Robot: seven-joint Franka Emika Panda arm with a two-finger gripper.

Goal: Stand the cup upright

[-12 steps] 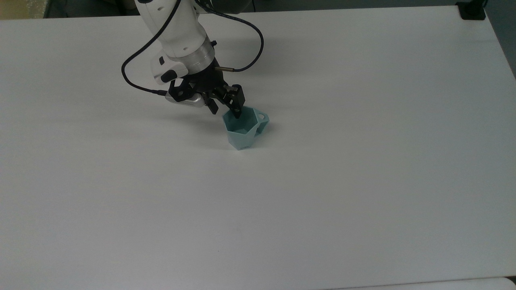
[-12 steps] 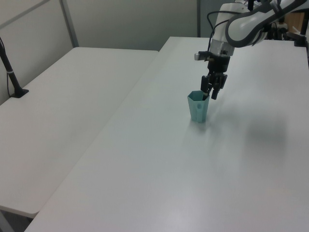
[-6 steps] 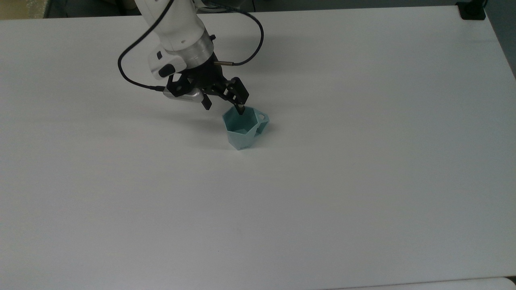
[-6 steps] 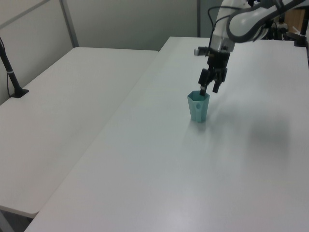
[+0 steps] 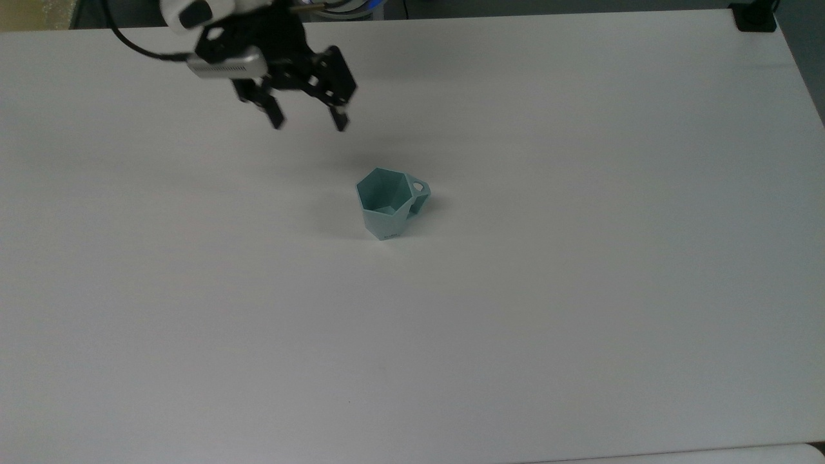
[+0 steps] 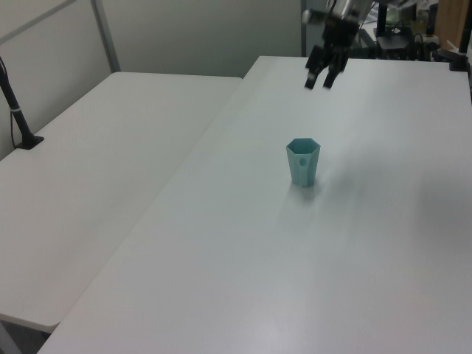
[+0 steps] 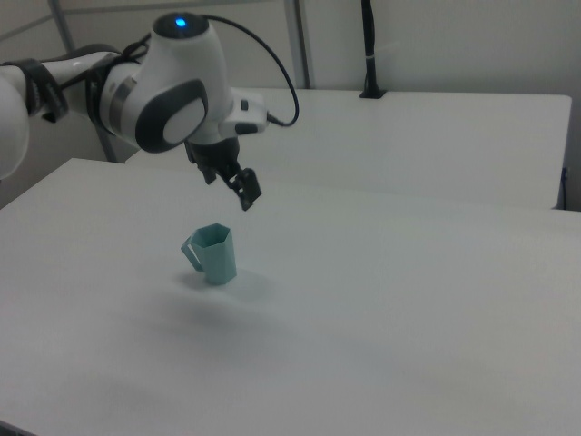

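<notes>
Above the table [image 5: 580,290], gripper [image 5: 309,124] jaws spread apart, holding nothing, cup [image 5: 385,207] upright below.

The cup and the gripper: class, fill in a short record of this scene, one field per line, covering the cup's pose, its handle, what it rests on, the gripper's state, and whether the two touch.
cup pose: the cup stands upright, open end up
handle: a small loop on the top view's right side of the cup
support: the white table, base down
gripper state: the gripper is open and holds nothing
contact: none; the gripper hangs above the table, apart from the cup, toward the top view's upper left
task status: the cup looks set upright
</notes>
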